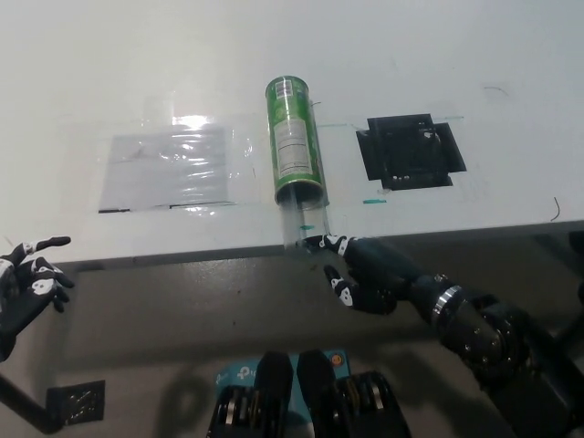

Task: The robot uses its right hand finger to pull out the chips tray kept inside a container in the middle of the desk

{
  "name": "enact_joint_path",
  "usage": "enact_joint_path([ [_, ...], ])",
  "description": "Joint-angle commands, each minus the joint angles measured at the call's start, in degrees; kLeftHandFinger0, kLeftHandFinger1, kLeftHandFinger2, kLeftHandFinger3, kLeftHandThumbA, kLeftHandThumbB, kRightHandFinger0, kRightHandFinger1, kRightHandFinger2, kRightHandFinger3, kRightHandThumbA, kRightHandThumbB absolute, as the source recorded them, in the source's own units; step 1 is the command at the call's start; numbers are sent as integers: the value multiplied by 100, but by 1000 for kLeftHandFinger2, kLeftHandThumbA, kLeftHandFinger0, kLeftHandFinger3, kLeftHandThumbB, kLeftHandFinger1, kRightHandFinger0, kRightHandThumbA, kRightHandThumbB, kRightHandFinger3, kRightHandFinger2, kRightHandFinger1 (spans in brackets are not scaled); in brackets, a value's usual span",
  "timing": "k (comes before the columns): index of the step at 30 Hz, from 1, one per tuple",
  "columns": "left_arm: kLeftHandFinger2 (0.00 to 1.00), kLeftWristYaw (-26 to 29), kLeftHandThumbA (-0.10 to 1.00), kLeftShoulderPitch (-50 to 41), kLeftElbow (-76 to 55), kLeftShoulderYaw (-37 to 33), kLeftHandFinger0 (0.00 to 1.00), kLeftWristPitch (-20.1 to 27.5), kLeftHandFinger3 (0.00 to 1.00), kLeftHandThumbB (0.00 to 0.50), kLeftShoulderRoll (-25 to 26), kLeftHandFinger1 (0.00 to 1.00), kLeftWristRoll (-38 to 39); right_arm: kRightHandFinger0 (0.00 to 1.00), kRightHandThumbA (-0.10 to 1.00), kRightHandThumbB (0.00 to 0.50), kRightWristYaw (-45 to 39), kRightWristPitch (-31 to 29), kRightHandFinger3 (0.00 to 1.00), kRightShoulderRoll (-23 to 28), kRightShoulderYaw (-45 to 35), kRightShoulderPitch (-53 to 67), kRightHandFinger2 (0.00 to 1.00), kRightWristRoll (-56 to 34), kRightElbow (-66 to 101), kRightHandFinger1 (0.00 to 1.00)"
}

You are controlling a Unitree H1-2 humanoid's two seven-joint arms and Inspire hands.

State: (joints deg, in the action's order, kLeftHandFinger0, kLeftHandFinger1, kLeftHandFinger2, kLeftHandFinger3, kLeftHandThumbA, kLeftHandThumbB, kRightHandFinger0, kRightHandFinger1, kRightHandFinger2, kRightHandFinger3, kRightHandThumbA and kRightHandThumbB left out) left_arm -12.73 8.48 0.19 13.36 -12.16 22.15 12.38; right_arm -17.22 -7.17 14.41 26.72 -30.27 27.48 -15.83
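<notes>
Clear plastic tray (304,224) looks light and slippery; hook its lip at six o'clock, where the right hand (360,274) grasps it. Left hand (26,287) rests released.

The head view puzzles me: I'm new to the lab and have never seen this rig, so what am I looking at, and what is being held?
This picture comes from a camera on a humanoid robot's head, looking steeply down at a pale desk. The robot has two arms with fingered hands. Its black right hand reaches in from the lower right, at the desk's near edge. One finger hooks the end of a clear chips tray, which sticks partly out of the open mouth of a green container lying on its side. Its black left hand rests at the lower left, off the desk, fingers apart, holding nothing. Also on the desk are a clear plastic sheet to the left and a black square patch to the right.
</notes>
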Motion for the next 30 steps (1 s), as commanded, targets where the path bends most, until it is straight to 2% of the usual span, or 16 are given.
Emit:
enact_joint_path([
  [1, 326, -20, -64, 131, -156, 97, 281, 25, 653, 102, 200, 288, 86, 36, -100, 215, -188, 166, 891, 16, -44, 50, 846, -20, 244, 77],
  [4, 331, -35, -63, 156, -118, 82, 293, 38, 656, 101, 220, 294, 72, 2, -100, 212, -177, 215, 890, 28, -64, 118, 840, -18, 329, 48],
  [5, 335, -31, -60, 148, -130, 64, 297, 68, 655, 99, 228, 297, 33, 61, -100, 211, -162, 199, 894, 42, -65, 152, 831, -11, 356, 71],
  [7, 334, -14, -74, 145, -173, 71, 293, 3, 658, 92, 220, 291, 46, 86, -100, 207, -196, 293, 893, 48, -120, 271, 828, -104, 491, 92],
  [11, 335, -24, -68, 146, -167, 64, 291, 5, 653, 98, 230, 291, 41, 58, -100, 211, -208, 327, 891, 58, -160, 405, 840, -129, 645, 81],
  [13, 327, -22, -83, 141, -172, 73, 285, -15, 647, 96, 216, 287, 65, 82, -100, 213, -202, 266, 887, 87, -190, 532, 826, -180, 764, 101],
  [15, 334, -26, -84, 136, -160, 68, 297, -24, 649, 93, 215, 301, 64, 71, -100, 226, -143, 232, 865, 82, -264, 709, 792, -269, 922, 86],
  [16, 336, -11, -77, 129, -179, 57, 305, -40, 652, 97, 212, 305, 38, 5, -100, 227, -149, 251, 851, 72, -304, 773, 784, -319, 986, 43],
  [20, 316, -28, -76, 108, -162, 75, 274, 9, 638, 102, 197, 278, 69, 0, -100, 202, -360, 599, 873, 131, -440, 1134, 800, -453, 1684, 26],
  [22, 313, -11, -81, 93, -161, 72, 269, 5, 633, 101, 188, 274, 48, 0, -100, 203, -364, 520, 867, 147, -505, 1243, 794, -567, 1803, 1],
  [26, 317, -29, -91, 83, -175, 69, 270, 6, 640, 93, 192, 276, 62, 2, -100, 204, -404, 639, 862, 145, -602, 1363, 805, -560, 1977, 13],
  [28, 322, -45, -68, 80, -155, 59, 278, 28, 644, 100, 210, 280, 46, 0, -100, 190, -452, 769, 869, 134, -657, 1408, 804, -599, 2012, 4],
  [30, 319, -50, -58, 77, -140, 66, 282, 41, 646, 107, 210, 281, 48, 0, -100, 192, -428, 647, 874, 137, -674, 1418, 803, -597, 1963, 0],
])
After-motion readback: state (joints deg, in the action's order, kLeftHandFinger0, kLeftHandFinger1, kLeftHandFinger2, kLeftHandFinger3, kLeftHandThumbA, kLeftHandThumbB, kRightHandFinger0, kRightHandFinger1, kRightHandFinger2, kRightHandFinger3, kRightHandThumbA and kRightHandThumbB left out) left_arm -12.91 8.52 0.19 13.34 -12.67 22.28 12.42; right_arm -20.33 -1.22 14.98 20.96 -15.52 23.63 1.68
